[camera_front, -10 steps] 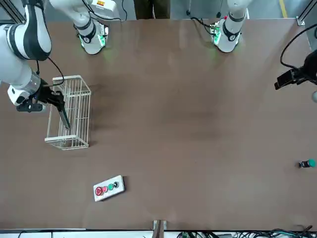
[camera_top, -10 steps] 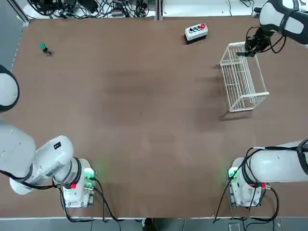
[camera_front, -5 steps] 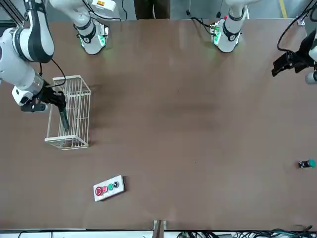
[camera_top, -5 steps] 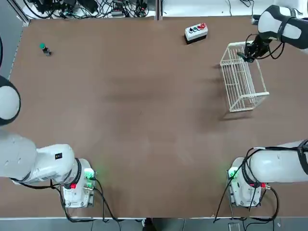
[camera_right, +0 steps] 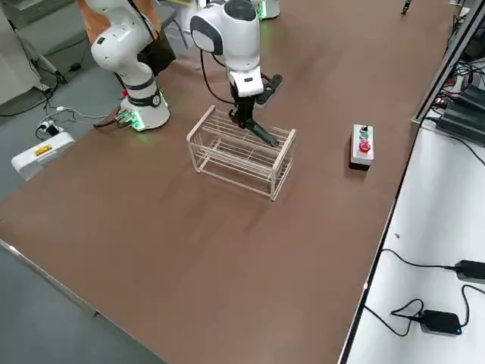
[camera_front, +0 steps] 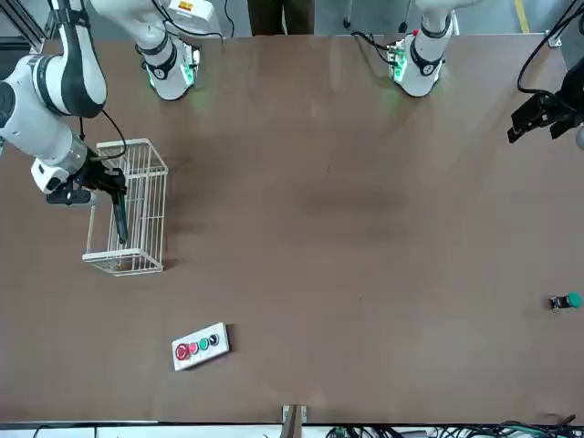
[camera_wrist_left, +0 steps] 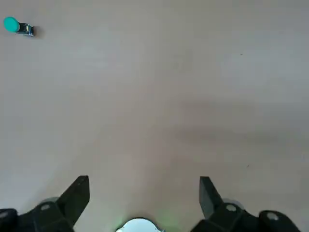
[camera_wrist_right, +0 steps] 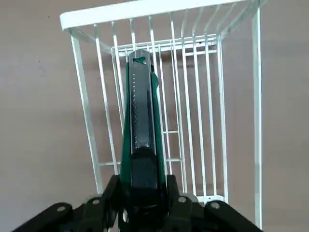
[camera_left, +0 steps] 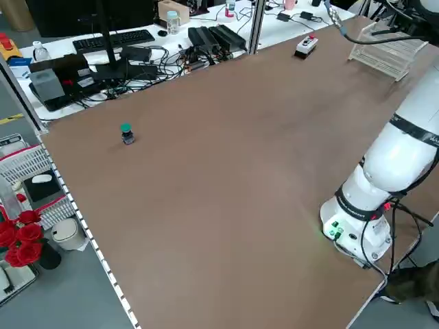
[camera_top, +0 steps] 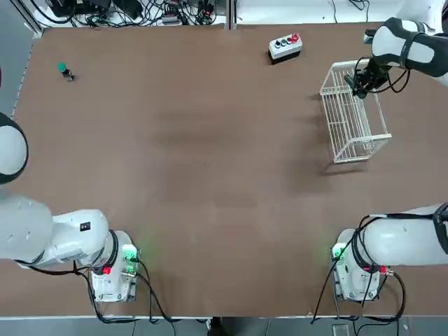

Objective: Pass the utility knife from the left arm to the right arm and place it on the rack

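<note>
While the right gripper is hanging over one end of the rack, its two fingers are squeezing tight on the back end of the utility knife. The knife is sticking out ahead of the fingers and pointing down into the rack, over the thin white bars. The button box is sitting on the table, off to one side of this gripper. Far across the table, the left gripper is hanging over bare table with its fingers spread wide and nothing between them. A little green-topped knob is sitting well ahead of it.
</note>
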`<state>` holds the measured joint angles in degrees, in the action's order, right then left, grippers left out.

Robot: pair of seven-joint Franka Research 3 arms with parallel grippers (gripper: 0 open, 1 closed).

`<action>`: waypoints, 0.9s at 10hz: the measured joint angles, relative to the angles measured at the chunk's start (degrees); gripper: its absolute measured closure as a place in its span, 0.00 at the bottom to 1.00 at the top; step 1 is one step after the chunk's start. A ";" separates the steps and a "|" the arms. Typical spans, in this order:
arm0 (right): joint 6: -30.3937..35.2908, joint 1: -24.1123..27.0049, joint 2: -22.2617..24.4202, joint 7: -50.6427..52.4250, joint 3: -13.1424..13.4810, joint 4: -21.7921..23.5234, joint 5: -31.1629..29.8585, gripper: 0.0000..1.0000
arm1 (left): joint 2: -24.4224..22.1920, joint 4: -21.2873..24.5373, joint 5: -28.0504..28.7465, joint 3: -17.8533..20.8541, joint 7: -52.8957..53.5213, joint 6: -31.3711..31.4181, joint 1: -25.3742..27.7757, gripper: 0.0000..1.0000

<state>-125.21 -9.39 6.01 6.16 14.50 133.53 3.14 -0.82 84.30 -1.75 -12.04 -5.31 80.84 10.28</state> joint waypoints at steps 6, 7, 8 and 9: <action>-2.46 -0.49 -4.02 0.12 0.01 0.70 0.04 0.55 | 0.93 -0.10 0.00 -0.58 0.06 -0.14 -0.34 0.00; -2.55 -0.49 -4.17 0.12 0.02 0.69 0.04 0.52 | 0.92 -0.11 -0.07 -0.62 0.06 -0.15 -0.36 0.00; -2.56 -0.49 -4.17 0.12 0.03 0.67 0.04 0.47 | 0.92 -0.12 -0.24 -0.62 0.06 -0.15 -0.35 0.00; -2.56 -0.49 -4.17 0.12 0.03 0.64 0.04 0.39 | 0.92 -0.14 -0.43 -0.61 0.06 -0.15 -0.35 0.00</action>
<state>-127.78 -9.88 1.85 6.28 14.54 134.17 3.18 0.11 84.16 -2.18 -12.66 -5.25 80.69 9.93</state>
